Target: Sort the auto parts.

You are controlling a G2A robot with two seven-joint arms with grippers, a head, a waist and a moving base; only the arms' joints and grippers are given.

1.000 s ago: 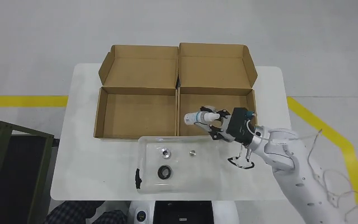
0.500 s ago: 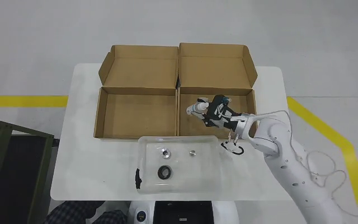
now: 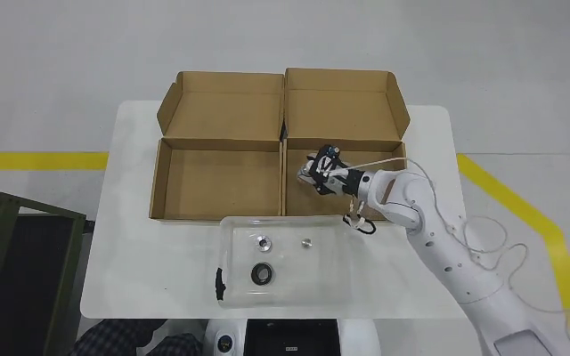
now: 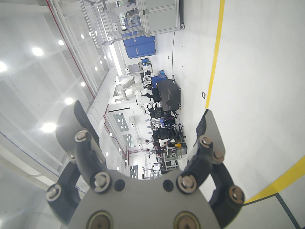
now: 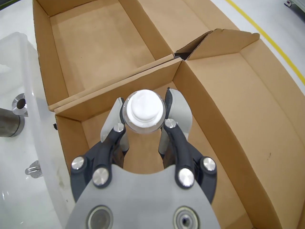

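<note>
We have the right tool [image 5: 144, 103] clamped on a small clear bottle [image 5: 144, 109] with a white cap, one finger on each side of its neck. From the wrist we see the bottle end-on, cap toward the camera. We judge that its long axis runs at an angle to the tool's own reach, pointing down into the cardboard below.

What the next move turns on is what lies straight beneath the bottle. In the top view the right tool [image 3: 322, 167] hangs inside the outline of the right box [image 3: 378, 198]. It is toward the side where that box's wall meets the left box [image 3: 218, 182]. The wrist view agrees: brown floor shows under the bottle, with the shared wall just beside it. The bottle is therefore over the right box, but close to the divide.

We cannot tell whether its base touches the floor, as the bottle hides it. Any lowering still needed and letting go look like all that is left. A drift toward the shared wall could tip the bottle against it.

The left tool [image 4: 143, 110] has its fingers apart with nothing between them and faces out into the room, so the right arm is plainly the one placed for this.

On the bench [image 3: 134, 267] the clear tray [image 3: 329, 271] holds a metal sleeve [image 3: 263, 239], a bolt [image 3: 306, 240] and a black ring [image 3: 261, 273], all unsorted.
</note>
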